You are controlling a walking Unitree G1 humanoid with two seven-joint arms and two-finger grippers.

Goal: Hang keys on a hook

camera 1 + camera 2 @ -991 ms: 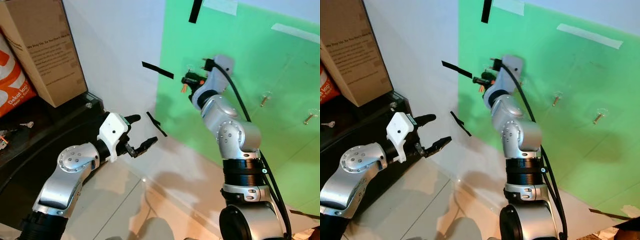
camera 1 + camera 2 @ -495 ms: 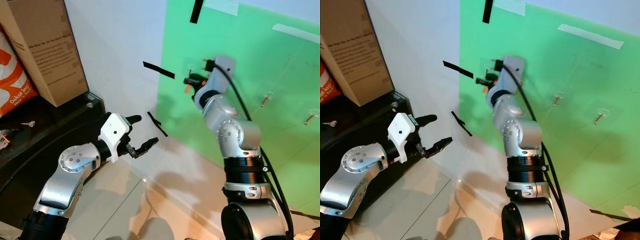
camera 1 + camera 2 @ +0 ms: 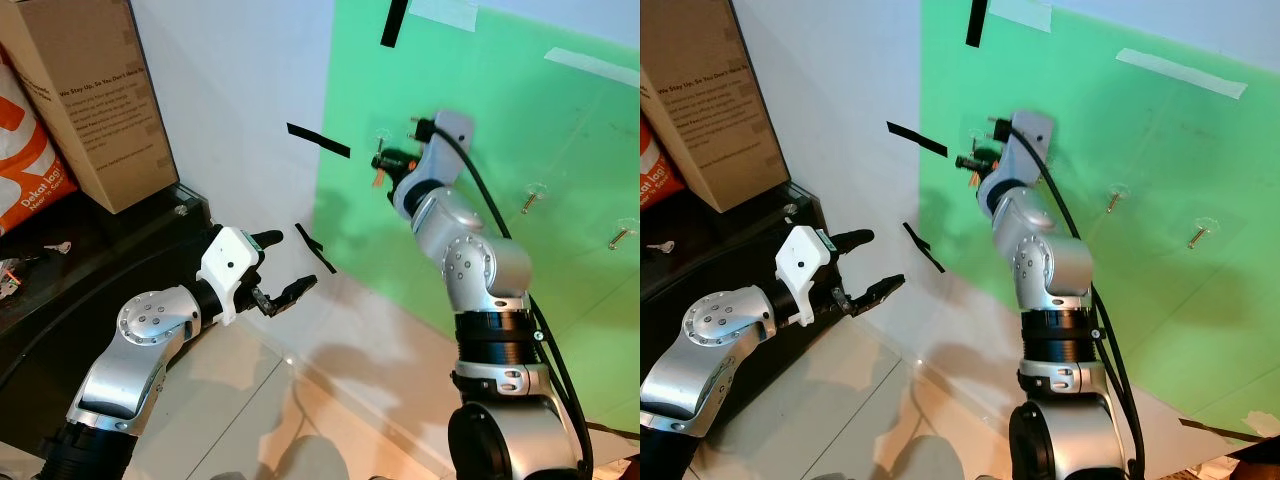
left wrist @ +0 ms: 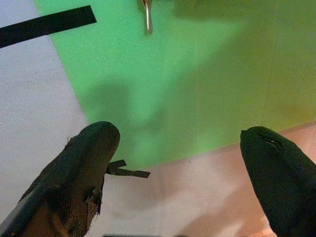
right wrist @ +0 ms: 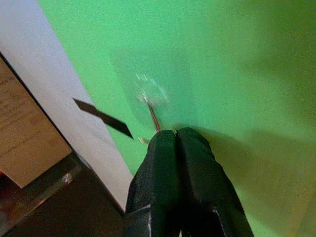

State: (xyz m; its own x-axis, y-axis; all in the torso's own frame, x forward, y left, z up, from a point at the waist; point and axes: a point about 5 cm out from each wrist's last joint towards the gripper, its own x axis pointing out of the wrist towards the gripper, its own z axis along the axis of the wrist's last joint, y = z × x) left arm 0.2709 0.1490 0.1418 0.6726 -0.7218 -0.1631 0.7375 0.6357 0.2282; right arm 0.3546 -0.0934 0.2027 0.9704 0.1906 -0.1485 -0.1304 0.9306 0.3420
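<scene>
My right gripper [image 3: 386,160] is raised against the green wall, just below a clear stick-on hook [image 3: 382,134]. Its fingers [image 5: 175,148] are pressed together, shut on the keys. An orange tag [image 3: 377,177] dangles beneath the fingertips. In the right wrist view the hook [image 5: 148,97] sits right ahead of the tips, and a small piece of key [image 5: 142,140] pokes out beside them. My left gripper [image 3: 289,262] hovers lower, near the white wall, open with nothing held. In the left wrist view its fingers [image 4: 89,163] stand wide apart, and the pin of a hook shows on the green wall.
Two more hooks [image 3: 530,196] [image 3: 620,236] sit further right on the green wall. Black tape strips [image 3: 318,140] mark the white wall. At left a dark table [image 3: 100,250] carries a cardboard box [image 3: 90,100], an orange bag [image 3: 30,170] and a loose key [image 3: 55,246].
My right gripper has edged a little to the right with the keys, closer to the hook. The left arm has stayed put.
</scene>
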